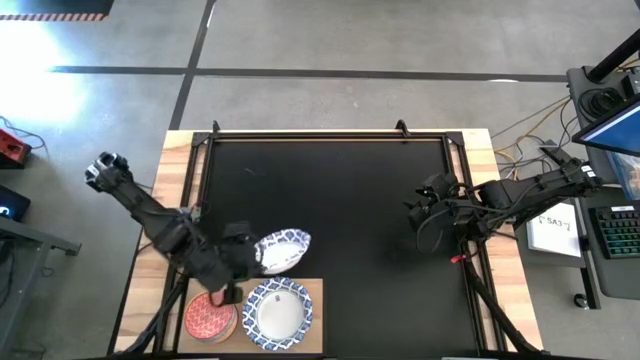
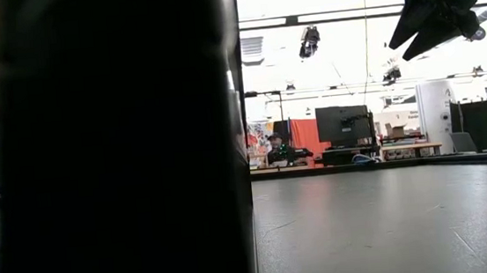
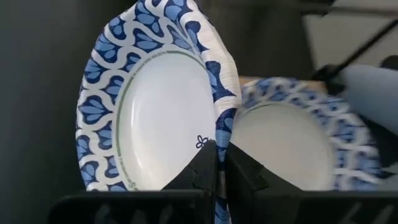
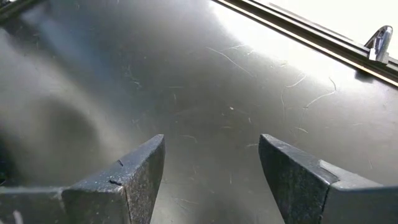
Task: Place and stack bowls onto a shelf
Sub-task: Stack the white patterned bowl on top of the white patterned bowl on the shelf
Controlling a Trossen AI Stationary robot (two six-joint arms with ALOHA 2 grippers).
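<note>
My left claw (image 3: pixel 217 165) is clenched on the rim of a white bowl with a blue rim (image 1: pixel 284 250), tilted above the shelf (image 1: pixel 318 300) at the bench's near edge. It seems bound for the matching bowl (image 1: pixel 278 312) there, beside the red-pink bowl (image 1: pixel 210 317). My right claw (image 4: pixel 211 174) hangs released near the right edge, with the black mat (image 1: pixel 340 190) open between.
</note>
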